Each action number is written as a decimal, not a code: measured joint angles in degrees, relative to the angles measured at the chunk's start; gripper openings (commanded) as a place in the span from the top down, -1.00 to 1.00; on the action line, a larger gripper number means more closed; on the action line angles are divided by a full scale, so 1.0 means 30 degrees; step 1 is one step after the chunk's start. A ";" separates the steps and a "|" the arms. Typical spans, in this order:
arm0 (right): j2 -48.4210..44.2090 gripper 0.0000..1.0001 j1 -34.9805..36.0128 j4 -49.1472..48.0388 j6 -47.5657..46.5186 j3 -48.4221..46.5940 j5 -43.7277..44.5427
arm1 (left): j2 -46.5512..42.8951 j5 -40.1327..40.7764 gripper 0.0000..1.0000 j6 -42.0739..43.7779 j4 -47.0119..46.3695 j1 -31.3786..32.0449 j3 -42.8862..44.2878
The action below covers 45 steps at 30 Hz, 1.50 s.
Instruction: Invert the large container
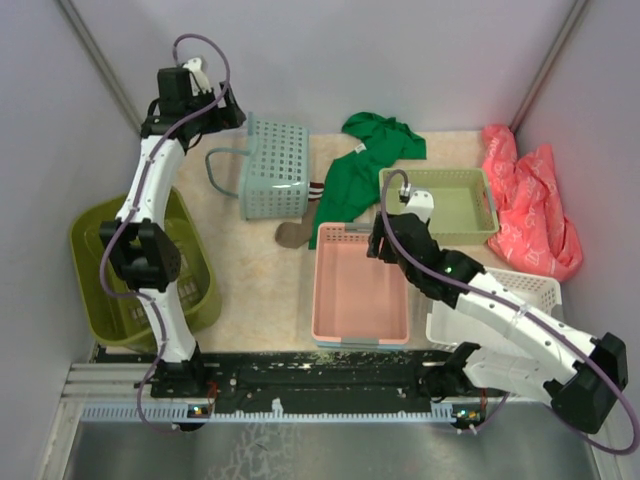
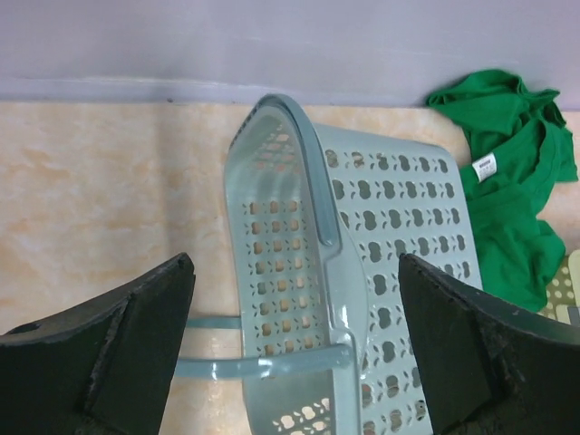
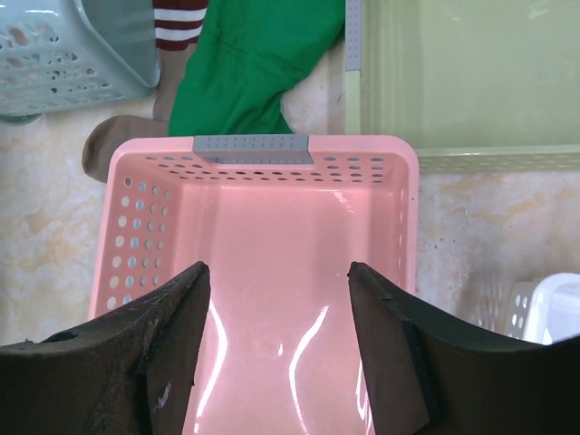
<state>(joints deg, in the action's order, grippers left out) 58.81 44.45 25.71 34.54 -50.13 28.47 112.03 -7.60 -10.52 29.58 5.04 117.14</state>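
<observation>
Presently the deep olive-green slotted plastic basket is sitting open side up at the lower left of the overhead view, beneath the left arm. Above a tipped teal grid-holed plastic basket, the left gripper is hanging wide open, holding nothing. Over a shallow pink plastic tray, the right gripper is hovering with jaws parted, also holding nothing.

The large container, at the left of the overhead view, is olive-green plastic with a dull sheen. The teal basket and the pink tray are smooth, glossy plastic. The green garment at upper right is soft matt cloth, the worktop looks like matt mottled beige stone, and the fingers of the left hand are black and rough-grained.
</observation>
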 measured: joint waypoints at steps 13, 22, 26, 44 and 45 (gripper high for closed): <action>-0.0444 -0.27 -0.0007 0.0109 -0.0022 0.0000 0.0313 | -0.2339 -0.4889 -0.98 -0.0306 0.2914 -0.0204 -0.4976; 0.0590 -0.26 0.0000 -0.0306 -0.0168 0.0000 -0.0131 | -0.4772 -0.5056 -0.80 -0.1275 0.2557 0.0554 -0.6003; 0.0583 -0.26 -0.0007 -0.0306 -0.0160 0.0000 -0.0182 | -0.3752 -0.2637 -0.78 -0.1406 0.2346 0.1552 -0.5515; 0.0138 -0.26 -0.0007 -0.0219 -0.0138 0.0007 -0.0168 | -0.0401 0.9894 -0.57 0.0962 0.2404 0.5435 -0.2106; 0.0138 -0.26 -0.0007 -0.0219 -0.0131 0.0007 -0.0160 | -0.0284 1.0156 -0.55 0.1020 0.2317 0.5384 -0.1974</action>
<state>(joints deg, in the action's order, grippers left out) 59.22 44.42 25.06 34.15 -50.11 27.99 111.18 22.87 -7.46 36.53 21.19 111.22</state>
